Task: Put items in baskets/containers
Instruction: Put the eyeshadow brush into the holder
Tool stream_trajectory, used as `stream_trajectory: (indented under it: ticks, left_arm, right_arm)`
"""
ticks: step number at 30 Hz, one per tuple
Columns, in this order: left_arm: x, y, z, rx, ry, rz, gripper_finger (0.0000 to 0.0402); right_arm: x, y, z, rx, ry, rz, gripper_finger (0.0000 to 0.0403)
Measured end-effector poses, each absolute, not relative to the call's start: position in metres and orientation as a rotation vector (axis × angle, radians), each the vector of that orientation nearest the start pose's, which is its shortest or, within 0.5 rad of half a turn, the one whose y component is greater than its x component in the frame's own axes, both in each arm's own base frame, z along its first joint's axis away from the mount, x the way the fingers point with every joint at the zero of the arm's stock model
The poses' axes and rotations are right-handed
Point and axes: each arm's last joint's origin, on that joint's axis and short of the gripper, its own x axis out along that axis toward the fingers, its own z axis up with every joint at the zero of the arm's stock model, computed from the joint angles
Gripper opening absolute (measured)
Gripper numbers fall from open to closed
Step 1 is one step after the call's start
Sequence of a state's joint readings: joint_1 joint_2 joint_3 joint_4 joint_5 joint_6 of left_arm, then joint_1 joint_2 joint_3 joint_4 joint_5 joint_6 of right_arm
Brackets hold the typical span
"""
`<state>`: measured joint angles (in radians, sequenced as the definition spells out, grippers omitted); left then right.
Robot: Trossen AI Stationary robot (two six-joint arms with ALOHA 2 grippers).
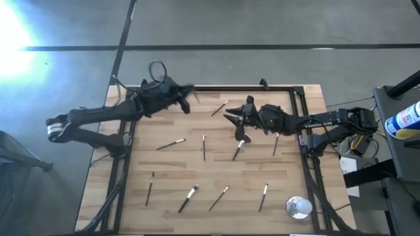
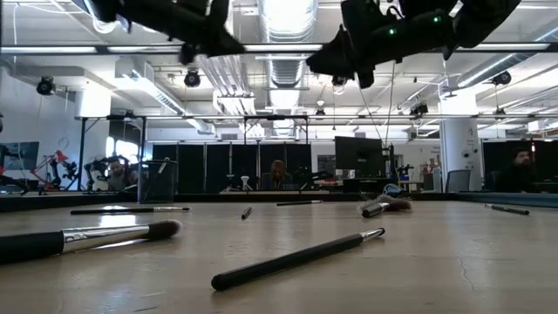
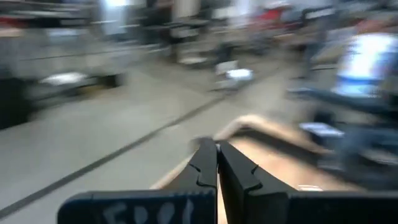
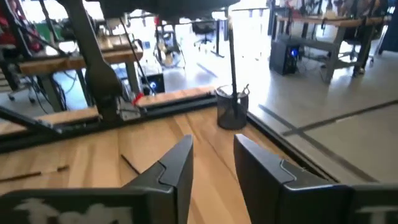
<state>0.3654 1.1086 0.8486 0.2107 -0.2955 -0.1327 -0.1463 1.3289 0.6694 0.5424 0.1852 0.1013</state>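
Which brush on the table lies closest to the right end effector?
The brush angled just below the right end effector, its head almost under the fingers; the other brushes lie farther off.

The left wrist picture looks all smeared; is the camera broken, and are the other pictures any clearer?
Left wrist view: streaked with motion blur, only the shut left tool reads. Right wrist view: sharp, showing the black cup. High view: white glare in its upper left corner. Low view: near brush soft, ceiling lights blown out.
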Motion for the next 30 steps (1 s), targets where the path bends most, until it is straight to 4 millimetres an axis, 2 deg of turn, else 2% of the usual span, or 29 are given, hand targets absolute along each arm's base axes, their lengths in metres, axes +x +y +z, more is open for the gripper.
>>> stream_trajectory:
  ticks: [5,8,13,21,30]
  left_arm:
    - [0.194,0.11,0.335,-0.097,0.069,1.024,0.0]
    - [0.183,0.123,0.335,-0.064,0.101,1.133,0.0]
    - [0.171,0.159,0.319,-0.075,0.199,1.291,0.0]
    - [0.162,0.202,0.289,-0.135,0.337,1.377,0.0]
    - [0.17,0.216,0.25,-0.224,0.507,1.37,0.0]
  right_arm:
    - [0.278,-0.046,0.242,0.094,0.12,-0.338,0.006]
    - [0.277,-0.046,0.241,0.09,0.121,-0.337,0.0037]
    - [0.277,-0.046,0.239,0.089,0.127,-0.337,0.0013]
    - [0.275,-0.046,0.235,0.093,0.14,-0.338,0.0008]
    - [0.274,-0.046,0.233,0.089,0.146,-0.338,0.0008]
